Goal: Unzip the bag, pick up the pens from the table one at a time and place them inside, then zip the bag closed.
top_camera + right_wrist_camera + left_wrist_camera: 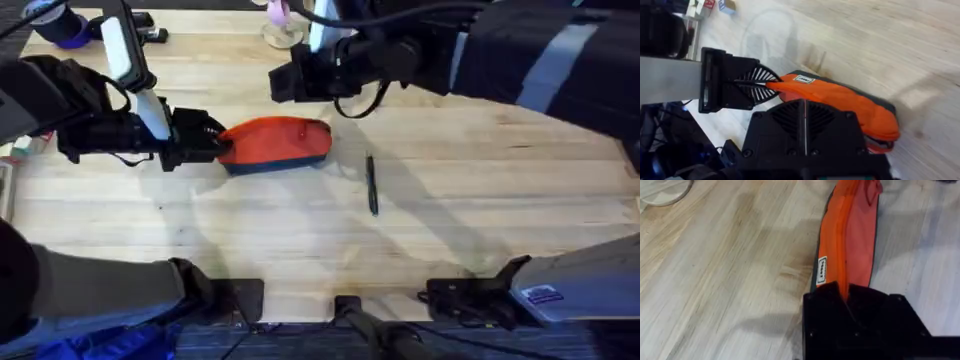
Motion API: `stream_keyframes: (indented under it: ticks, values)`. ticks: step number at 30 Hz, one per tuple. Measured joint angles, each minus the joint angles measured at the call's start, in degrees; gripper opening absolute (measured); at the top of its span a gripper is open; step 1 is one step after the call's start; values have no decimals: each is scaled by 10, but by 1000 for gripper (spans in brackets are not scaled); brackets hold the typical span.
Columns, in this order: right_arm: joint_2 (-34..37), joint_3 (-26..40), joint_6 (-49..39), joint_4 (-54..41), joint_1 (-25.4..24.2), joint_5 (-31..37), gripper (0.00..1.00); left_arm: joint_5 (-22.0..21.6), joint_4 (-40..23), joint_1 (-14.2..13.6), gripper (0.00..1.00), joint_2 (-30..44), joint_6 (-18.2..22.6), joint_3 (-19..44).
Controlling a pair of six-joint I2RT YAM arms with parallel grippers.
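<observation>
The orange bag (280, 143) with its dark blue lower part lies on the table (480, 230), left of centre. My left gripper (222, 143) is shut on its left end; the left wrist view shows the black fingers (846, 292) pinching the orange fabric (850, 230) beside the zip. My right gripper (275, 83) hangs above and behind the bag, its fingers pressed together (804, 107) with nothing seen between them. Below it lie the bag (840, 100) and the left gripper (767, 84). One dark pen (372, 185) lies on the wood to the bag's right.
A clear round base with a pink-lavender item on it stands at the back centre. A black stapler (150, 35) and a blue-purple object (65, 30) sit at the back left. Bare wood stretches in front of the bag and to the right of the pen.
</observation>
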Motion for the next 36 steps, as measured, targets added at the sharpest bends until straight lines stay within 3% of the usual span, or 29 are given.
stream_keyframes:
  ticks: [11, 13, 14, 19, 20, 36]
  values:
    - [-11, 0, -50, -9, 3, 18, 31, 0, 0, 0, 44, 0, 0, 0]
    - [-25, 0, -59, -14, 3, 34, 74, 0, 0, 0, 44, 0, 0, 0]
    - [-34, 0, -62, -14, 3, 42, 173, 0, 0, 0, 44, 0, 0, 0]
    - [-79, 1, -73, -24, 3, 91, 906, 0, 0, 0, 44, 0, 0, 0]
    - [-86, 1, -77, -29, 3, 101, 971, 0, 0, 0, 44, 0, 0, 0]
    - [-119, 2, -93, -121, 21, 252, 997, 0, 0, 0, 44, 0, 0, 0]
